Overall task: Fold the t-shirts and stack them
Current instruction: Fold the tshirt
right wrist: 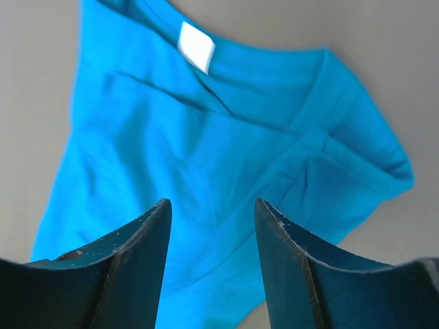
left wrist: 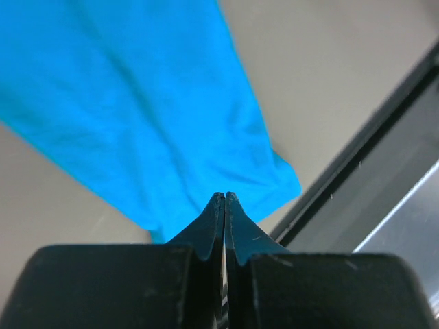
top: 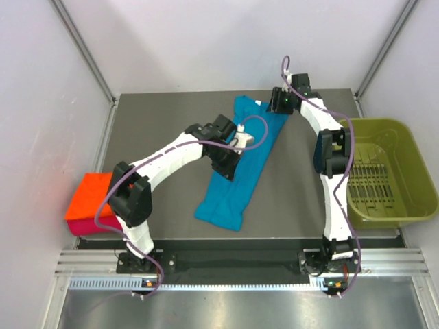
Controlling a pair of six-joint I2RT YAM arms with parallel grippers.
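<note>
A teal-blue t-shirt (top: 236, 168), folded lengthwise into a long strip, lies slanted across the middle of the table. Its white neck label (right wrist: 196, 46) is at the far end. My left gripper (top: 230, 168) hovers over the strip's middle, jaws shut (left wrist: 225, 195) with no cloth showing between them. The shirt's near end (left wrist: 171, 116) lies beyond them. My right gripper (top: 272, 108) is open (right wrist: 212, 205) just above the collar end of the shirt (right wrist: 226, 151). An orange folded shirt (top: 90, 194) lies on a magenta-pink one (top: 86, 225) at the table's left edge.
An olive-green plastic basket (top: 411, 157) stands off the table's right side. A metal rail (top: 233, 264) runs along the near edge, also showing in the left wrist view (left wrist: 384, 171). White walls enclose the far and side edges.
</note>
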